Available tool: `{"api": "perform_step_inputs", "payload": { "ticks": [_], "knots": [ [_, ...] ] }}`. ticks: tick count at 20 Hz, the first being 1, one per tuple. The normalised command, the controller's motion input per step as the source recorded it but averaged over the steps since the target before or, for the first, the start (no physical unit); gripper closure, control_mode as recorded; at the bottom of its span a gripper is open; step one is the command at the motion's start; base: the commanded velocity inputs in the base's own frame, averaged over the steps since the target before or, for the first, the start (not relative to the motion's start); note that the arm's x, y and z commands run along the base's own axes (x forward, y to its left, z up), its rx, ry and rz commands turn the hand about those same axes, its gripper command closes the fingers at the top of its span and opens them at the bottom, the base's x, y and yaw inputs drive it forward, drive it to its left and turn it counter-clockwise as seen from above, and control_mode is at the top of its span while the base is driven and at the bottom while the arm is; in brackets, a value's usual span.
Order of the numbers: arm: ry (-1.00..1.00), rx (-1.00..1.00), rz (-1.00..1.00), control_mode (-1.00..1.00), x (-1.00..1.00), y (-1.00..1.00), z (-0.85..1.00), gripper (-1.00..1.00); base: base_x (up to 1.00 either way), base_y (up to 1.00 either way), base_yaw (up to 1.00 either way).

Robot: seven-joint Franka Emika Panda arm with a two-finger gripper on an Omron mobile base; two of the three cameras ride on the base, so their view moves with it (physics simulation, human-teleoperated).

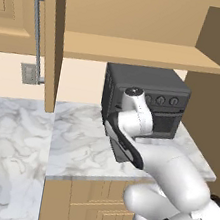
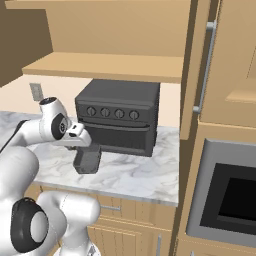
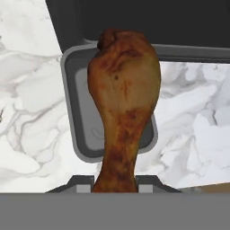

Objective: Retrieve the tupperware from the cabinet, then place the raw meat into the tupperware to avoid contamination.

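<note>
Arm (image 1: 172,173): glossy white rounded segments, dark grey joint bands, round black-and-grey end caps; behind the claw, a white wrist block.

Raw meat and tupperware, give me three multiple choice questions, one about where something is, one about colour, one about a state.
1. Where does the tupperware sit?
A. on the marble counter in front of the toaster oven
B. on the cabinet shelf
C. inside the toaster oven

2. What colour is the tupperware?
A. white
B. dark grey
C. red

3. What is the state of the raw meat?
A. lying on the counter
B. lying in the tupperware
C. held in the gripper above the tupperware

Answers:
1 A, the right base view shows the tub on the counter before the oven.
2 B, its walls and rim show dark grey.
3 C, in the hand view the narrow end sits between the fingertips with the tub below.
</note>
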Motion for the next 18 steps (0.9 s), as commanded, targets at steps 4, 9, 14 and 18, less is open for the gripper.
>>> {"api": "perform_step_inputs", "payload": {
  "ticks": [4, 9, 14, 18],
  "knots": [
    [0.00, 0.01, 0.00, -1.00, 0.20, -0.01, -0.21, 1.00, 0.00, 0.00, 0.00],
    [-0.06, 0.00, 0.00, -1.00, 0.21, 0.00, -0.23, 1.00, 0.00, 0.00, 0.00],
    [-0.06, 0.00, 0.00, -1.00, 0.13, 0.00, -0.25, 1.00, 0.00, 0.00, 0.00],
    [-0.07, 0.03, 0.00, -1.00, 0.07, -0.01, -0.27, 1.00, 0.00, 0.00, 0.00]
  ]
}}
